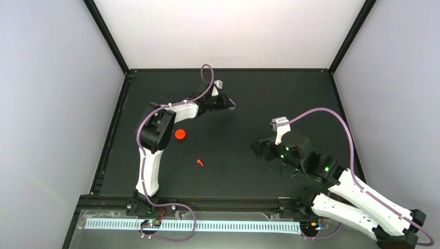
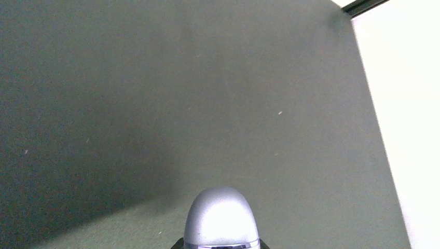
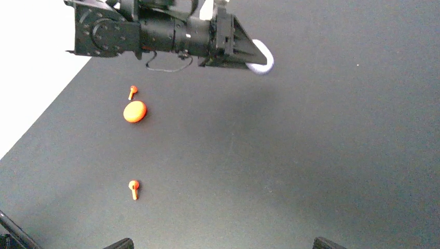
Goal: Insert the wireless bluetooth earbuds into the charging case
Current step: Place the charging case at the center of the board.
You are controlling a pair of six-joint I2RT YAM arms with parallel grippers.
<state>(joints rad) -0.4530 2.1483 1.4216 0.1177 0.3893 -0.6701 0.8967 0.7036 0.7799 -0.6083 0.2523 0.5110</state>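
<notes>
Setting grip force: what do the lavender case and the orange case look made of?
The lavender case: likely smooth glossy plastic, bright glare on its dome. The orange case: probably plastic, satin-looking, even colour without sharp highlights; too small to be sure.

The left arm [image 1: 150, 155] reaches up to the far middle, and the left gripper [image 1: 226, 102] is clamped on a pale lavender case [image 2: 220, 218]. The right arm [image 1: 358, 199] bends leftward from the near right. The right gripper [image 1: 258, 149] is spread wide and holds nothing.
</notes>
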